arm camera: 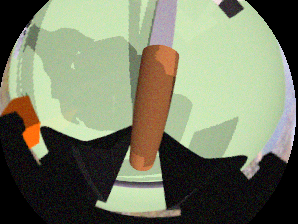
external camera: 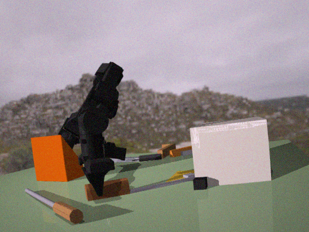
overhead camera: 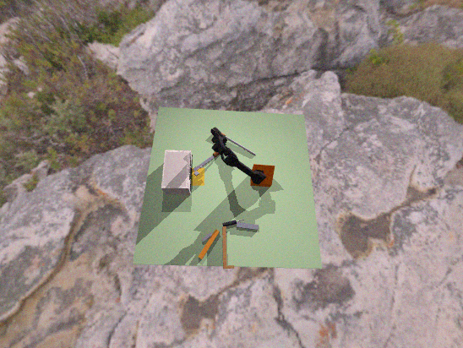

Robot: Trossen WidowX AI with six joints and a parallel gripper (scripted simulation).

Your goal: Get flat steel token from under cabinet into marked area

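Observation:
The white cabinet stands at the left in the top view. The yellow marked area lies in front of it. My gripper is shut on the brown handle of a grey-bladed tool, low over the table. The tool's blade slants toward the cabinet, its far end over the marked area. A small pale grey piece shows there; I cannot tell whether it is the tool's tip or the token. The vent slots are not readable.
A thin rod with a brown handle lies behind the gripper. A black block is beside the cabinet. An orange block is at the arm's base. An orange-handled tool and a brown L-shaped stick lie farther off.

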